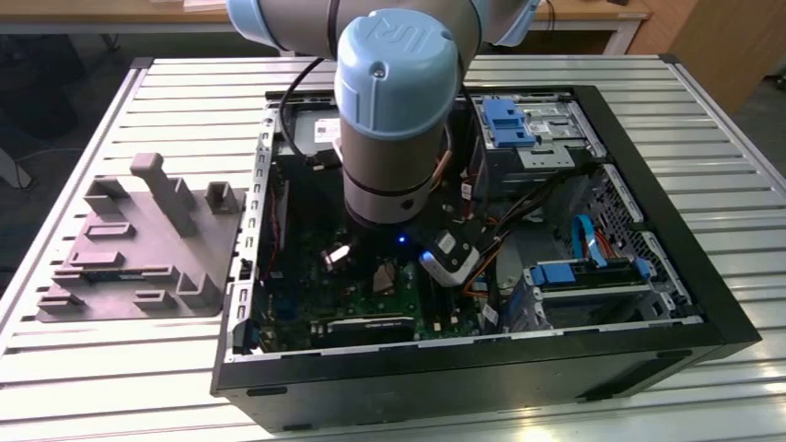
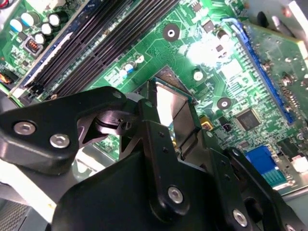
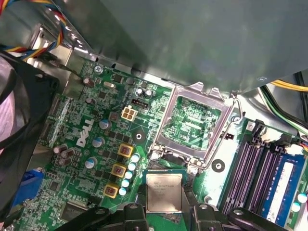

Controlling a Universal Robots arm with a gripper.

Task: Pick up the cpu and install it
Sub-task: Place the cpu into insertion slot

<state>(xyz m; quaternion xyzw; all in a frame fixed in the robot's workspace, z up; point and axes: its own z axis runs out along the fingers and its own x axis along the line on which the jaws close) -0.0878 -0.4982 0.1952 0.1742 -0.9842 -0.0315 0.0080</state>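
Note:
The cpu (image 3: 164,192), a small square chip with a silvery top, lies flat over the green motherboard (image 3: 86,130), beside the socket's raised metal frame (image 3: 192,122). My gripper (image 3: 164,199) has a black finger against each of two opposite edges of the chip and is shut on it. In the second wrist view the cpu (image 2: 171,108) shows as a bright plate between the two fingers (image 2: 149,120) of the gripper (image 2: 171,118), low over the board. In the exterior view the arm (image 1: 393,138) reaches down into the open computer case (image 1: 491,368).
Dark memory slots (image 3: 255,168) run beside the socket, and a black fan (image 3: 19,139) stands at the board's other side. Cables and blue drive brackets (image 1: 577,272) fill the case on the exterior view's right. A grey tray with upright posts (image 1: 135,249) rests on the slatted table at the exterior view's left.

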